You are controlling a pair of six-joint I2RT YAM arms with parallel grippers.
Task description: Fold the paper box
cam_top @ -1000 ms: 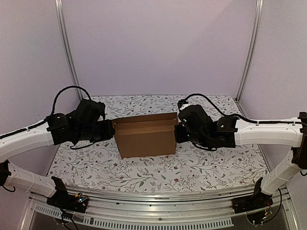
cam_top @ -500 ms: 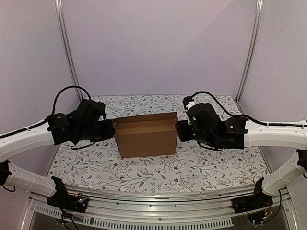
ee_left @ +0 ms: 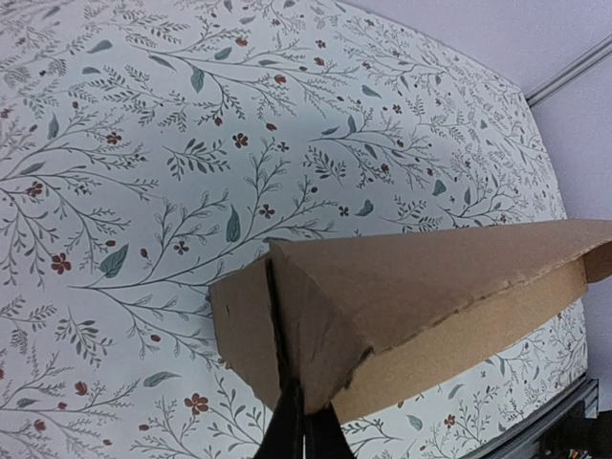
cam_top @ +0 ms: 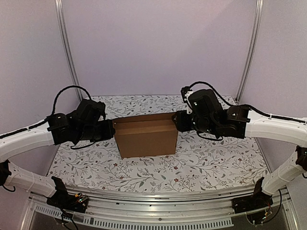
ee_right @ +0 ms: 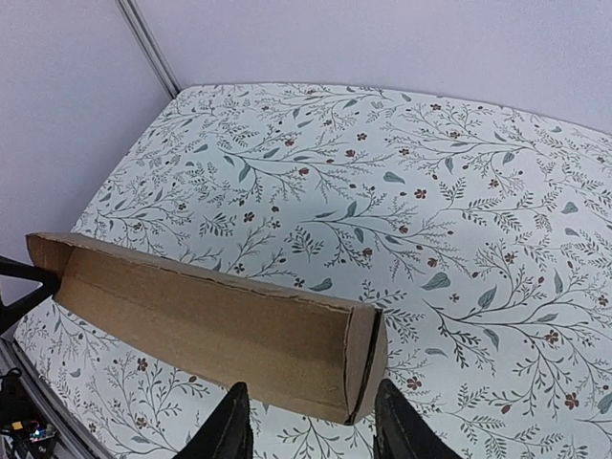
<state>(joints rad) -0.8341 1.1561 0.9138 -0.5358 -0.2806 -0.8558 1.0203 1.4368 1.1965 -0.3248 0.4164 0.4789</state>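
Observation:
The paper box (cam_top: 146, 136) is a brown cardboard block standing on the floral table, its long front face toward me. My left gripper (cam_top: 111, 130) is at its left end. In the left wrist view the black fingers (ee_left: 304, 435) are shut together, pinching the edge of the box's end wall (ee_left: 296, 325) beside a dark slit. My right gripper (cam_top: 178, 122) hovers at the box's upper right corner. Seen from the right wrist, its fingers (ee_right: 311, 426) stand open on either side of the box's right end (ee_right: 363, 368) without touching it.
The floral tablecloth (cam_top: 211, 163) covers the table. Aluminium posts (cam_top: 67, 48) and lilac walls close in the back and sides. A metal rail (cam_top: 153, 211) with the arm bases runs along the near edge.
My right gripper has opened, let go of the box's right end and risen toward the back. The box and my left gripper have stayed put.

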